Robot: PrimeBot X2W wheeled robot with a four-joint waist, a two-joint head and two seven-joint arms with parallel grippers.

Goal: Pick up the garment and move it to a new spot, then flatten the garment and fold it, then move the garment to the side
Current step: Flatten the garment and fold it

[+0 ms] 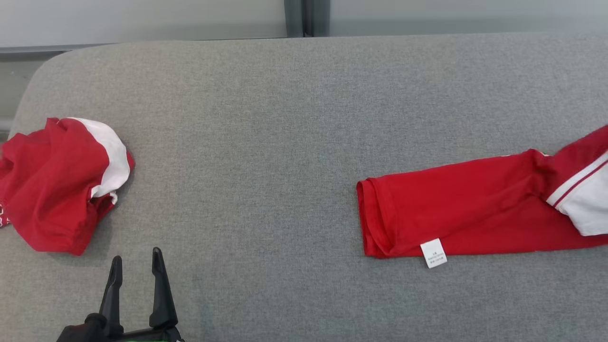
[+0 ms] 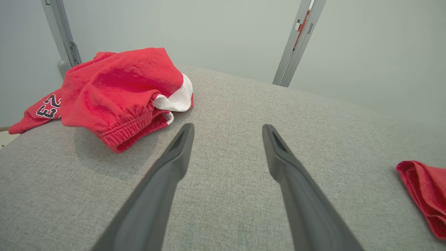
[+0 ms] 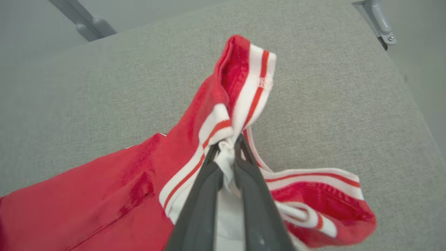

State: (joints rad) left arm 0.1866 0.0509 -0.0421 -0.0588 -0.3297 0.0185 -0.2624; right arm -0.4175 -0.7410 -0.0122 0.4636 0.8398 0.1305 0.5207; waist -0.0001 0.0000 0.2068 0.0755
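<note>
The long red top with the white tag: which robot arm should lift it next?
Right. The right gripper is shut on the striped white edge of the long red top. The left gripper hangs open over the bare grey cushion, beside the crumpled red garment instead.

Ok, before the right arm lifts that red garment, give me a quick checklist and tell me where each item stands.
1. Right gripper shut on the red garment at its striped trim: ok.
2. Only one layer pinched: cannot tell, the cloth is bunched between the fingers.
3. Left gripper open and apart from any cloth: ok.
4. Crumpled shorts lie apart from the held garment: ok.
5. Garment lying flat: not ok, it is doubled over, with the white label sticking out at the hem.
6. Whole garment inside the head view: not ok, it runs past the right edge.
</note>
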